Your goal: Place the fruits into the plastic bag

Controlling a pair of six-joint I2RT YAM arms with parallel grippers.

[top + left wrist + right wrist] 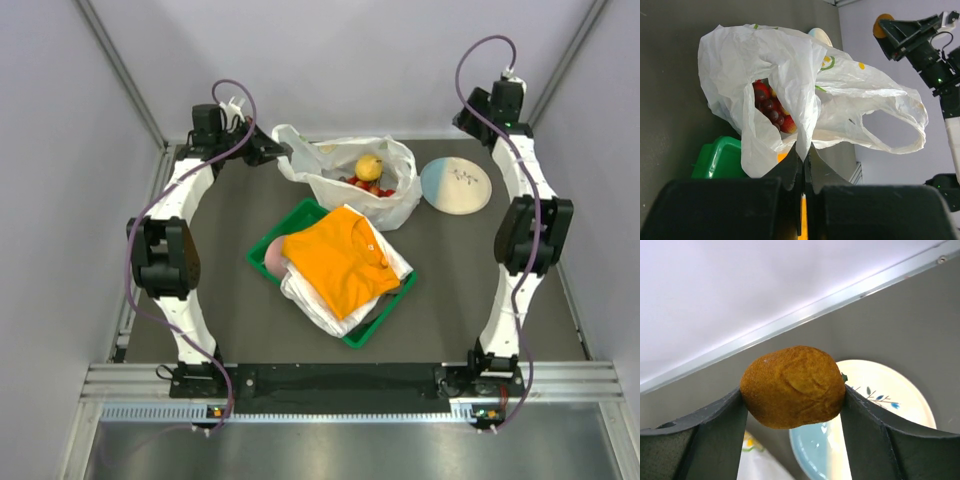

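From above, the soft, light plastic bag (325, 185) lay at the far side, a pear (368, 166) inside. The left wrist view showed the left gripper (802, 149) pinched shut on its thin rim, likely a good place to hold. The right wrist view showed the right gripper (793, 396) part open, squeezing the firm little brown fruit (792, 387).

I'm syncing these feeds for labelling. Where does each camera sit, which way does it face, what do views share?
Top external: above and behind the bases, looking down at the table; left arm, right arm, plastic bag, plate show.
Left wrist: on the left arm, looking along shut jaws pinching the bag; right arm beyond.
Right wrist: on the right arm, looking past jaws clamping the brown fruit toward the plate.
Shared: both wrist views show that fruit.
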